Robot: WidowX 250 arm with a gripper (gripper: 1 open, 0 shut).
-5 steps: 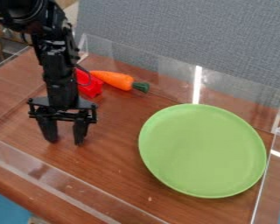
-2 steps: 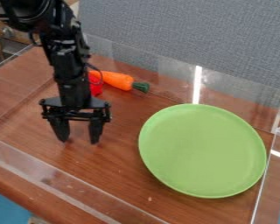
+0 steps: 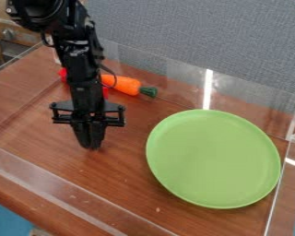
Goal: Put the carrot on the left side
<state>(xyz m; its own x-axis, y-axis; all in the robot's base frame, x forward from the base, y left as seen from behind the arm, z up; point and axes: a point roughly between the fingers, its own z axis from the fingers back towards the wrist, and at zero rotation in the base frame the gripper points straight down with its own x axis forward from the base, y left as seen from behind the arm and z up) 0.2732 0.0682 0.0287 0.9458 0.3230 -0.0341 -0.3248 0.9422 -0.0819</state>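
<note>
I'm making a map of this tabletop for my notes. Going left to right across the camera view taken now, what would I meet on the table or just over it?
The tool, then the carrot, then the plate. The red block is partly hidden behind the arm, so I leave it out.

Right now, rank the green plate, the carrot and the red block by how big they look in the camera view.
1. Green plate
2. Carrot
3. Red block, as far as it shows behind the arm

- Even, moderately bright light; white glare streaks on the clear plastic rim [image 3: 208, 81] round the brown wooden desk [image 3: 135, 180].
- Soft, slightly grainy picture; fine detail blurs.
</note>
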